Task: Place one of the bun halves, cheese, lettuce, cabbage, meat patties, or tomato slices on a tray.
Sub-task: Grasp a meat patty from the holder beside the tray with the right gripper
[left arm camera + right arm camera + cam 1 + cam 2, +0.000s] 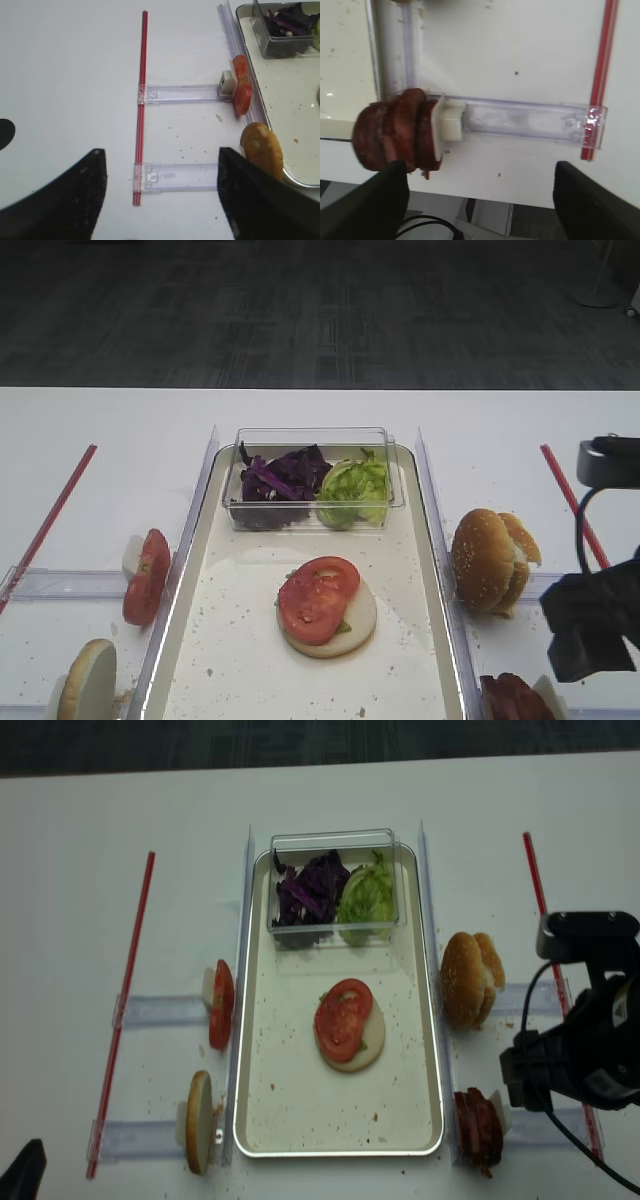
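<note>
The cream tray [240, 640] holds a bun half [355, 635] topped by a tomato slice [318, 598]. Cabbage [285, 480] and lettuce [355, 490] fill a clear box at the tray's far end. Meat patties [395, 132] stand on edge in a clear holder right of the tray [290, 1100]. My right gripper [482, 200] is open and empty over the holders right of the tray, its left finger [385, 200] just below the patties. My left gripper [162, 195] is open and empty off to the front left of the left holders. Cheese is out of view.
Two bun halves [490, 558] stand right of the tray, above the patties [478, 1125]. Left of the tray are tomato slices [147, 575] and a bun half [85, 680] in clear rails [182, 93]. Red strips [141, 100] mark both sides. My right arm [580, 1060] hangs over the right strip.
</note>
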### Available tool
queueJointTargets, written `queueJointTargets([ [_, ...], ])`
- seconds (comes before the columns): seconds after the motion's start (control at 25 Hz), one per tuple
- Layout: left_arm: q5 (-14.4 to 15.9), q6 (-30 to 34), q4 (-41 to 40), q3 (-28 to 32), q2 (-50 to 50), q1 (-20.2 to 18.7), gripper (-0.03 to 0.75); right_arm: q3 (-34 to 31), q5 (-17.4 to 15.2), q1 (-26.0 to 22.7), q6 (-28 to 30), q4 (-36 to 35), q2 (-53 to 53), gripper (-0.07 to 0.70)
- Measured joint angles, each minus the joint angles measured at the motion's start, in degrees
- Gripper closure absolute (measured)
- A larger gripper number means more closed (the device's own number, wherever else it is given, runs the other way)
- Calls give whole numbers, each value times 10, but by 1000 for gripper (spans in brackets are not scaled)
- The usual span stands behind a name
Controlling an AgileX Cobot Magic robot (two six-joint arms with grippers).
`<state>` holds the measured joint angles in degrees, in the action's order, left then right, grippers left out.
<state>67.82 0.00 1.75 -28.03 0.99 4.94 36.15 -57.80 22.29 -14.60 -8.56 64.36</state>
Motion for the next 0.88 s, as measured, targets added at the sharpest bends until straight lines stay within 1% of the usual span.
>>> queueJointTargets([
  [0.16, 0, 0, 0, 0, 0, 0, 278, 31, 5, 87, -53, 4, 36, 25],
  [0.32, 0, 0, 0, 0, 0, 0, 278, 63, 23, 161, -94, 7, 91, 25],
  [0.48, 0, 0, 0, 0, 0, 0, 278, 92, 35, 212, -124, 12, 143, 25],
  [0.68, 0, 0, 0, 0, 0, 0, 278, 102, 53, 225, -139, 3, 172, 41],
  [0.88, 0, 0, 0, 0, 0, 0, 278, 102, 57, 226, -146, -11, 173, 54],
])
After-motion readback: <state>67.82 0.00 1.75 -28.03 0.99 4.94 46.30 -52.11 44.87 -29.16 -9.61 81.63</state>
